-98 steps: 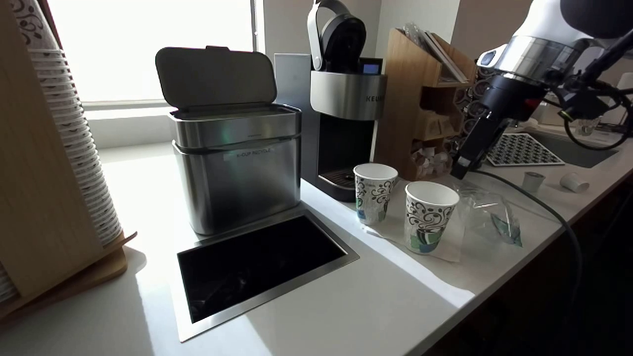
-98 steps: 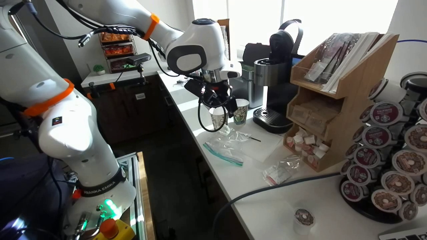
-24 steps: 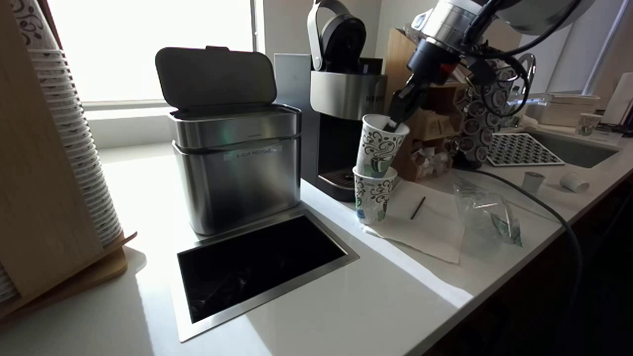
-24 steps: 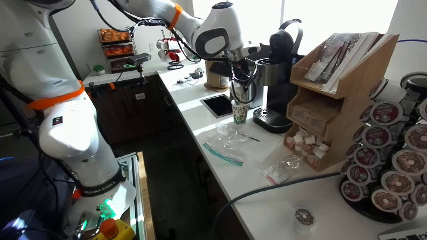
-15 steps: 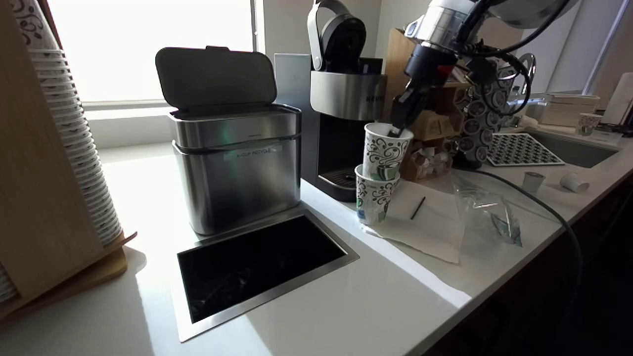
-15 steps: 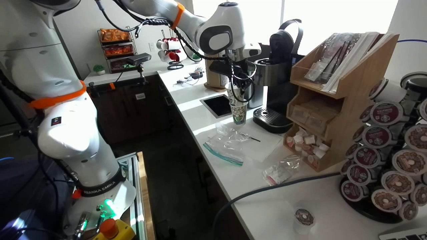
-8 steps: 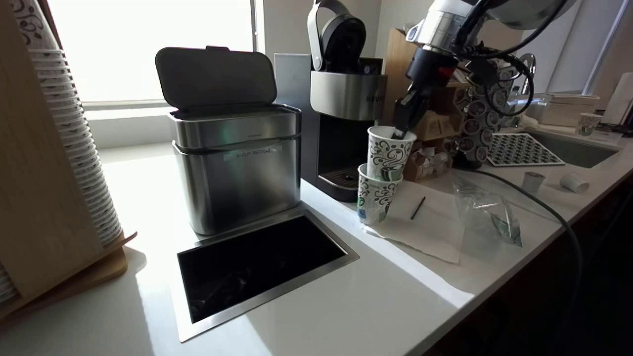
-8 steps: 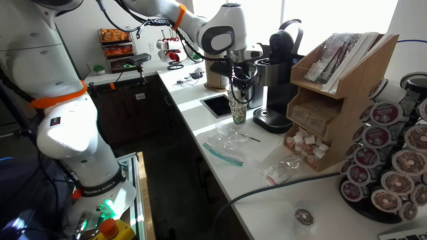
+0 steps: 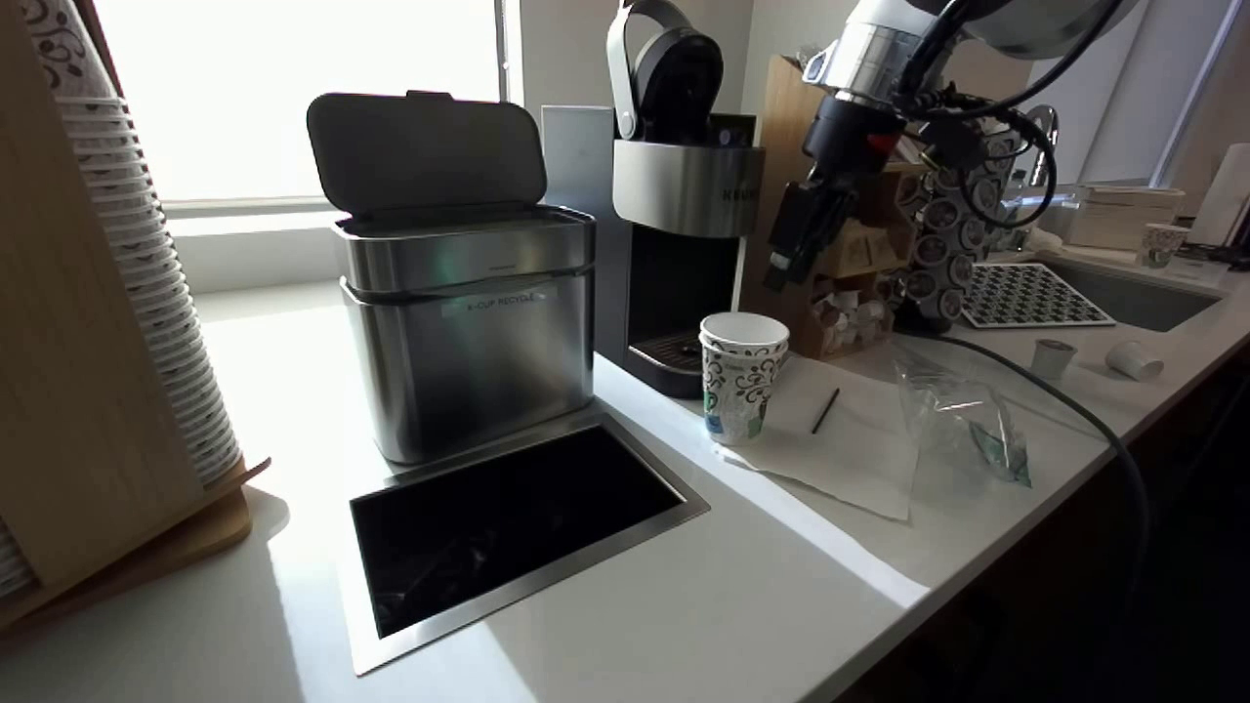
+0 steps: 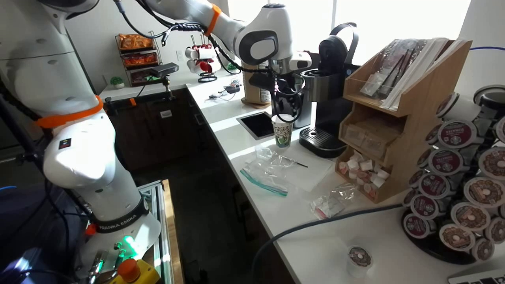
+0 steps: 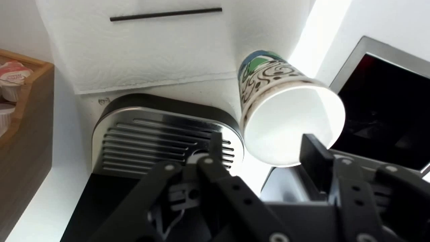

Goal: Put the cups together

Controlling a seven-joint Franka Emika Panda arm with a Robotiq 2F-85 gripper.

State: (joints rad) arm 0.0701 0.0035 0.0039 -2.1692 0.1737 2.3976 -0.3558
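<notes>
We've got the claw (image 11: 262,148) hanging just above the cups (image 9: 739,395), its fingers (image 11: 315,159) spread well apart, and in an exterior view there's a visible gap between the tips and the rims. Toward the back it's pretty tight: the coffee maker (image 9: 688,190) stands right there, and its drip tray (image 11: 144,144) is just beside the cups, with only a sliver of white between them. Next to that we see a wooden organizer (image 10: 438,106), so there's a hard edge there as well. Toward the front edge of the desk (image 9: 684,625) we get a wider stretch of white top, with a metal-framed opening (image 9: 532,581) set back from that edge. A clear zip bag (image 10: 268,171) lies near the front too, and there's a thin black stick (image 9: 825,410) on a white paper sheet (image 9: 850,469).

As for the cups, they're nested, one inside the other, standing upright. We can spot two rolled rims, one just above the other, with only a narrow band of the inner one showing. Outside they're white with dark curly scrolls and dots, plus green and blue patches down low. Inside it's plain white; in the wrist view we're peering into the mouth, partly behind one finger. The base is right by a corner of the sheet, but we can't make out whether it rests on it.
</notes>
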